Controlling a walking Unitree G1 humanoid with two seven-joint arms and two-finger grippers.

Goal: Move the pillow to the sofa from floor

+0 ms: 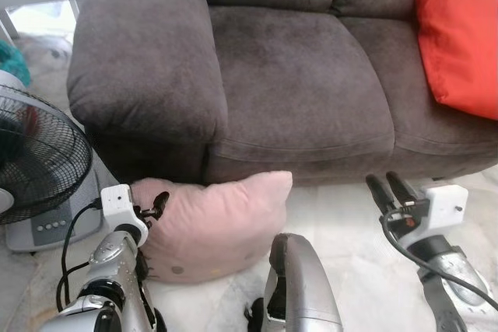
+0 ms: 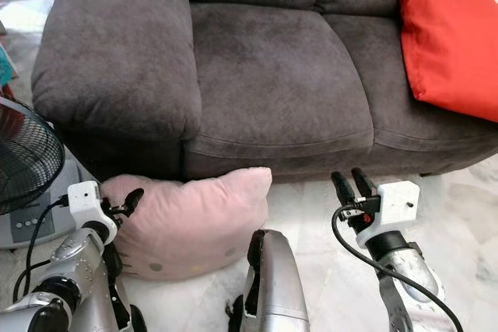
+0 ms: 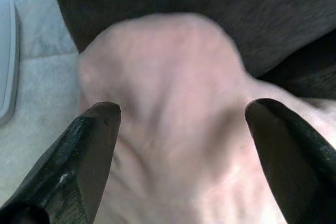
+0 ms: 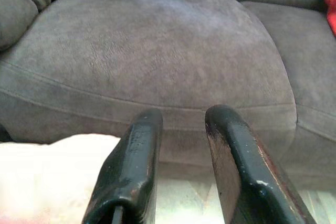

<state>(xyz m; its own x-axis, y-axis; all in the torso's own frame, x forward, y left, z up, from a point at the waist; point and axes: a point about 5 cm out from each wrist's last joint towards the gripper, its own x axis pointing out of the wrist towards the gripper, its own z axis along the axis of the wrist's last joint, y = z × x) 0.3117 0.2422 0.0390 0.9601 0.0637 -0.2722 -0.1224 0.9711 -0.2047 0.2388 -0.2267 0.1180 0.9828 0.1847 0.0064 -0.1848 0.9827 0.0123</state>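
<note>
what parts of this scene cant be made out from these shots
- Pink pillow: its left end is partly hidden by the robot's own body in both eye views; blurred in the left wrist view.
- Orange cushion and sofa: cut off by the right and top edges.
- Fan: cut off by the left edge.
- Left gripper: whether its open fingers touch the pillow is unclear.

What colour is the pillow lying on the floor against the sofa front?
Pale pink soft pillow, with a few small grey dots near its lower edge; clearest in the left eye view.

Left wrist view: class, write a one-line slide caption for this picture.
Left gripper, fingers spread wide, straddles a corner of the pink pillow lying against the grey sofa.
</note>
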